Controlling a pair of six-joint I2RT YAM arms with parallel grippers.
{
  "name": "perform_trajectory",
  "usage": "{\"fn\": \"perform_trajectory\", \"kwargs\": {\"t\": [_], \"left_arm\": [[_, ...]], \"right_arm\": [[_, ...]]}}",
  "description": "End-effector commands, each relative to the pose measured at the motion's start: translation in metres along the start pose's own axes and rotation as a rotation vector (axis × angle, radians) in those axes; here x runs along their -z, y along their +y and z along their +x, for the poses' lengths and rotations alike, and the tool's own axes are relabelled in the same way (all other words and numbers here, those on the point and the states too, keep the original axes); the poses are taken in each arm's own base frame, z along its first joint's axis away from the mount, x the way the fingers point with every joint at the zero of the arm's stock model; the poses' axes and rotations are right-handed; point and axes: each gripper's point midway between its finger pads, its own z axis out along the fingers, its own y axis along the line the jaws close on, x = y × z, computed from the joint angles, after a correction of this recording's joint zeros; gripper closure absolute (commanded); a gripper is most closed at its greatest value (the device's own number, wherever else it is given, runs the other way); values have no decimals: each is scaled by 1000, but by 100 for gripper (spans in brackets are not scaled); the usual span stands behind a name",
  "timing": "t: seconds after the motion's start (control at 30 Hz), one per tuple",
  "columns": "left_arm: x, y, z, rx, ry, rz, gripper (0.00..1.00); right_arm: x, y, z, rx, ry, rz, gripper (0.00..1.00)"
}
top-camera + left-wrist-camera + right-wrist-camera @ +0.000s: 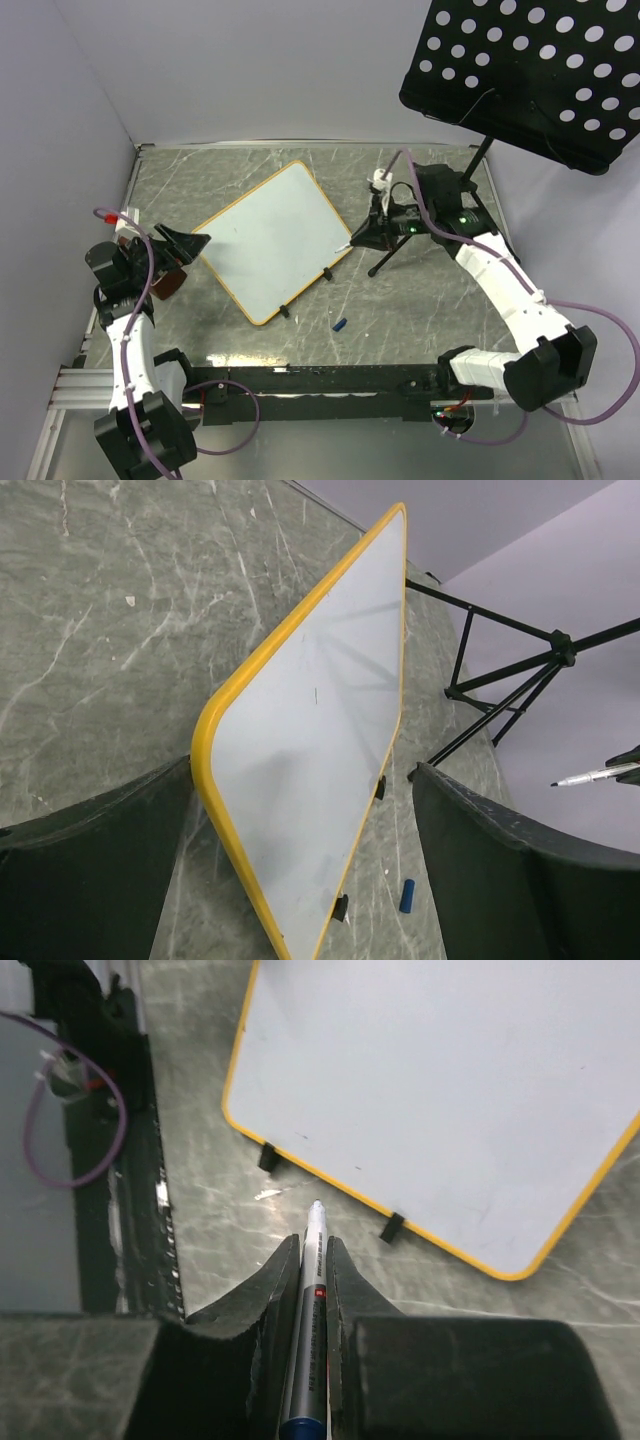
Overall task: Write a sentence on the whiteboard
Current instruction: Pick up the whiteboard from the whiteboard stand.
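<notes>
The whiteboard (272, 238) lies tilted on the grey table, its yellow-orange frame and two black clip feet on the near edge. Its white face (440, 1080) is blank; no sentence is in view. My left gripper (185, 243) is open at the board's left corner. In the left wrist view that corner (215, 740) reaches in between the wide-apart jaws of the gripper (300, 880), without visible contact. My right gripper (358, 240) hovers off the board's right corner, shut on a silver marker (312, 1260). The marker's tip points at the table just short of the frame.
A small blue marker cap (340, 324) lies on the table near the board's front edge. A black perforated music-stand panel (530, 70) overhangs the back right. Its tripod legs (400, 250) stand just right of the board, under my right arm. Walls close the left and back.
</notes>
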Motion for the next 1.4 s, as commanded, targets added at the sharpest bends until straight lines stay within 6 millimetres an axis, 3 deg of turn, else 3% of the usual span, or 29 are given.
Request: {"fn": "perform_trajectory", "kwargs": {"t": [0.0,0.23,0.43,0.6,0.83,1.1,1.33,1.37], "left_arm": [[3,-12,-3,-27,-14,38,6],[6,-14,2,-12,-19,40,5],[9,-16,2,-15,-38,32,4],[9,-18,2,-12,-40,42,3],[10,-21,5,-22,-38,57,5],[7,-19,9,0,-19,75,9],[-1,-19,17,41,28,113,20],[-2,-18,20,48,43,114,21]], "right_arm": [[0,-6,-16,153,87,59,100],[-16,-5,-44,279,62,125,100],[-38,6,-44,295,61,108,100],[-59,6,-62,377,-4,140,100],[-94,21,-61,383,-83,99,100],[-107,40,-62,446,-163,60,100],[-112,41,-87,507,-170,32,100],[-112,49,-80,509,-143,-19,100]]}}
